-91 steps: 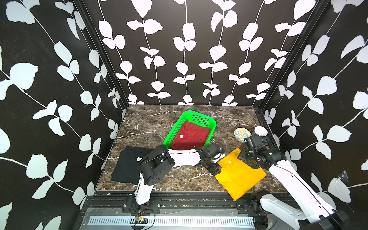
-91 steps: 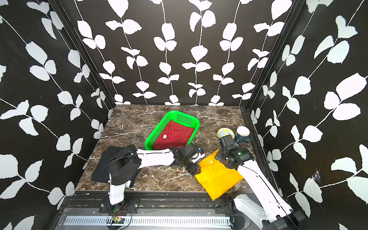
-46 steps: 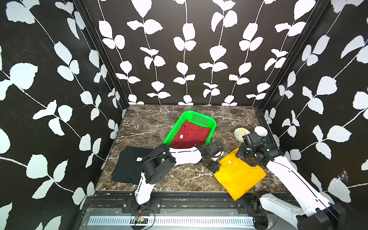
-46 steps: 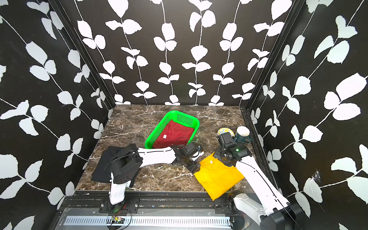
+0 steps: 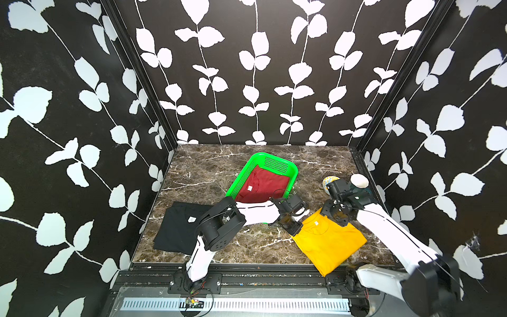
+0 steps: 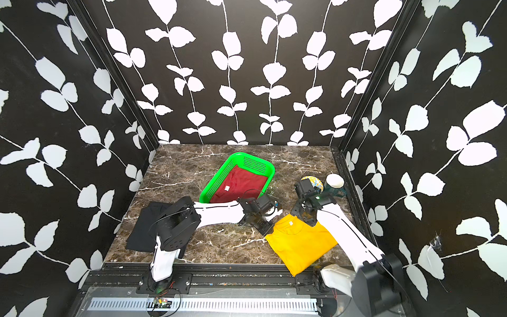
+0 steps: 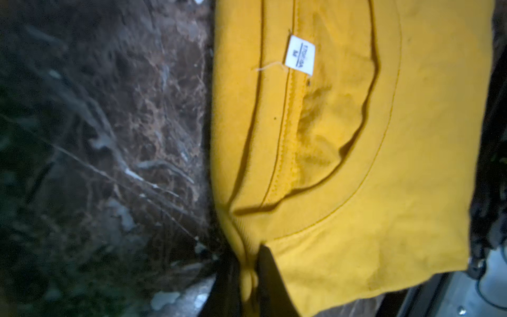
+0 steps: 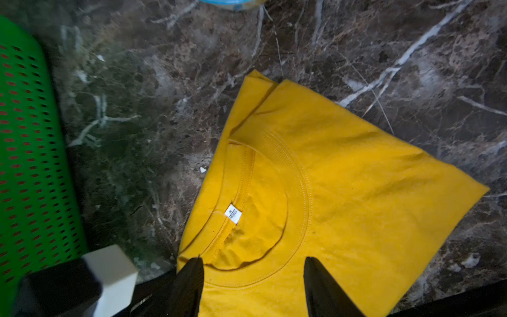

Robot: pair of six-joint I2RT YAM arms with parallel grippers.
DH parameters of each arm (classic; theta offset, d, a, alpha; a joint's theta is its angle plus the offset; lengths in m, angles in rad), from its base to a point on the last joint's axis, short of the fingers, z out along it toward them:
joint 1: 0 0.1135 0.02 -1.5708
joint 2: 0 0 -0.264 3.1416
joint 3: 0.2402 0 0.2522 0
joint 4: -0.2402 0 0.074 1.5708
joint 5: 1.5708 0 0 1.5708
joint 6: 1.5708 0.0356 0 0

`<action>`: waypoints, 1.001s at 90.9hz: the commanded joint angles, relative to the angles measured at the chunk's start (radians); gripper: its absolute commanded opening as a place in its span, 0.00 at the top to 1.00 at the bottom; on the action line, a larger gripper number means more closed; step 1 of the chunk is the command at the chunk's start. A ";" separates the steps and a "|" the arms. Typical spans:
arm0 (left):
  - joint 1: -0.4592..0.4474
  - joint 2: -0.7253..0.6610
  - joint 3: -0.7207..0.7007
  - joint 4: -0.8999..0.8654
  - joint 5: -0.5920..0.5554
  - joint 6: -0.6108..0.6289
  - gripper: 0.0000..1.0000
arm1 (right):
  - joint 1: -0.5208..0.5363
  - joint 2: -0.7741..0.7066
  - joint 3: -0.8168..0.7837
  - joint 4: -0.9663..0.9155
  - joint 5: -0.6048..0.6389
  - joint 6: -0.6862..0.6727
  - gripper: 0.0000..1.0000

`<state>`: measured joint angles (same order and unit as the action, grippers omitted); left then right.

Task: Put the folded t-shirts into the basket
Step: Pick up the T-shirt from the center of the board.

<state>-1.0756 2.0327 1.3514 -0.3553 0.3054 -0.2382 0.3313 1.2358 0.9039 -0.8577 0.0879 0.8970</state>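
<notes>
Left gripper (image 5: 292, 228) has pinched yellow shirt (image 5: 330, 244); right gripper (image 8: 253, 260) spread; three shirts (image 5: 264, 186), one basket (image 5: 274, 164).

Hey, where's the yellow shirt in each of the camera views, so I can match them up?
In a top view: yellow shirt at the table's near edge, toward the robot's right.
In a top view: same spot, near edge, robot's right.
Left wrist: fills most of the picture, edge pinched in the left gripper.
Right wrist: spread on the table beneath the open right gripper.
Shared landmark: its white neck tag.
</notes>
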 commanded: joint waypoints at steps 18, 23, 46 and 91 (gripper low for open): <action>-0.068 -0.125 -0.043 0.018 -0.063 0.128 1.00 | -0.023 0.220 0.078 0.059 0.064 -0.082 0.32; -0.076 -0.147 -0.055 0.027 -0.082 0.143 1.00 | -0.029 0.262 0.100 0.050 0.059 -0.099 0.27; -0.116 -0.193 -0.062 0.021 -0.148 0.228 1.00 | -0.028 0.400 0.194 0.034 -0.036 -0.148 0.26; -0.203 -0.239 -0.052 -0.010 -0.315 0.353 1.00 | -0.027 0.603 0.270 0.004 0.097 -0.172 0.35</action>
<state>-1.2686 1.8572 1.2984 -0.3435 0.0349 0.0761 0.3054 1.7882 1.1389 -0.8219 0.1211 0.7319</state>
